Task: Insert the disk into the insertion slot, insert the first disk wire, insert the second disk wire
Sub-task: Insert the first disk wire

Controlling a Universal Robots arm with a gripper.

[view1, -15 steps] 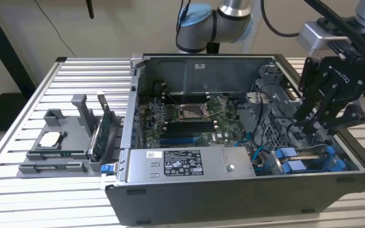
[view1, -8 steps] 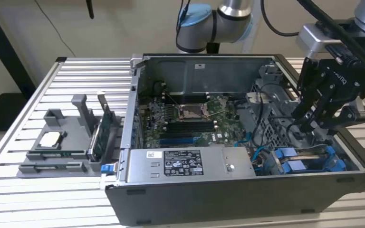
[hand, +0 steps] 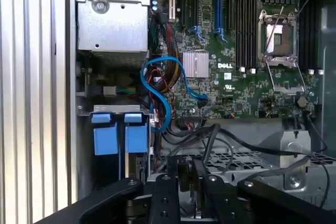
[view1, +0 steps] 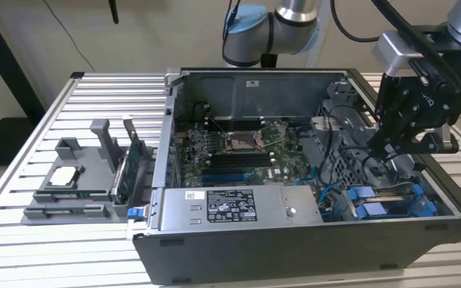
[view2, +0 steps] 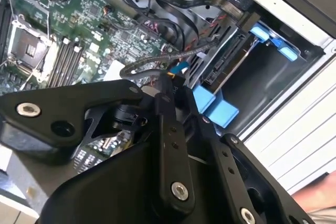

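Clearly, the exterior view sets the gripper (view1: 384, 156) near the disk (view1: 374, 205).

I look into an open case (view1: 295, 255) on a slatted table (view1: 46, 255). A green board (view1: 242, 153) lies inside, with a stickered grey box (view1: 239, 207) beside it. A blue cable (hand: 169, 95) loops near a silver heatsink (hand: 195, 64). A grey holder (view1: 70, 210) stands at the exterior view's left.
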